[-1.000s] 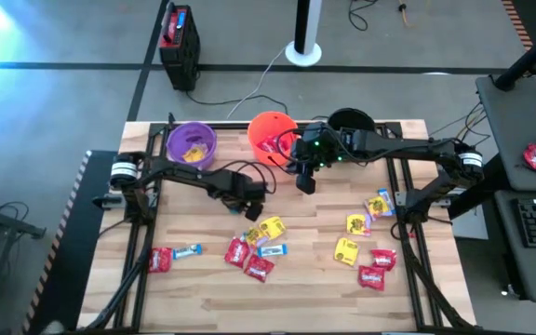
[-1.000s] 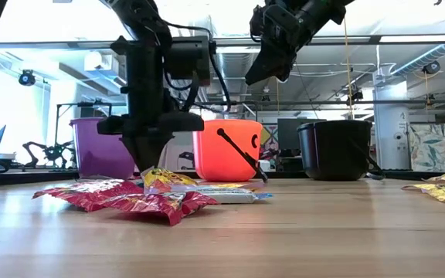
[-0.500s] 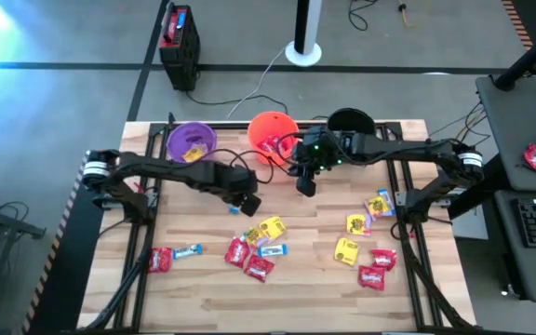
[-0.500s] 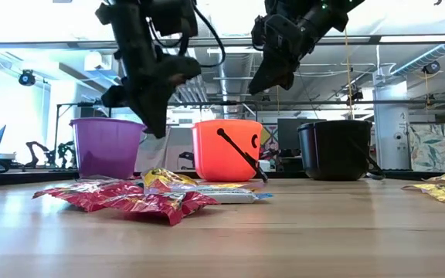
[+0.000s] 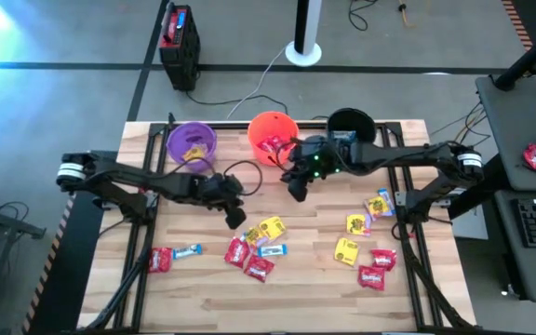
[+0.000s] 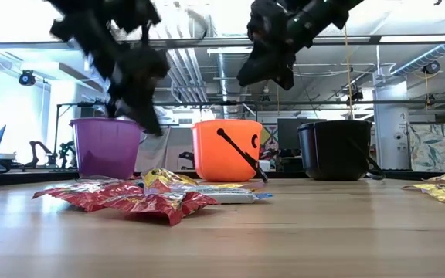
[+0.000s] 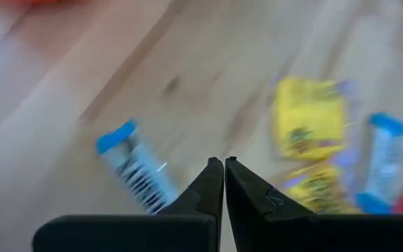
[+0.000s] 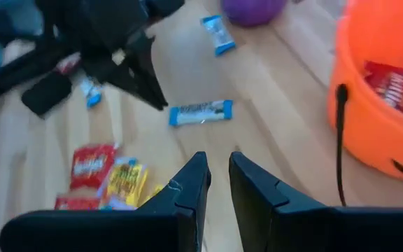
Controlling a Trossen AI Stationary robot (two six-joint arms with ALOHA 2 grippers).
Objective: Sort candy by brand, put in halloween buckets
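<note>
Although a few packets already lie in the purple bucket (image 5: 192, 142) and the orange bucket (image 5: 272, 134), most candy (image 5: 259, 247) is left scattered on the table (image 5: 314, 279), and the black bucket (image 5: 351, 122) holds a blue candy bar. The left gripper (image 5: 234, 217), fingers clenched on nothing, hangs by the middle heap. The right gripper (image 5: 297, 189), fingers slightly parted and empty, is raised near the orange bucket. Open room is seen along the near edge.
</note>
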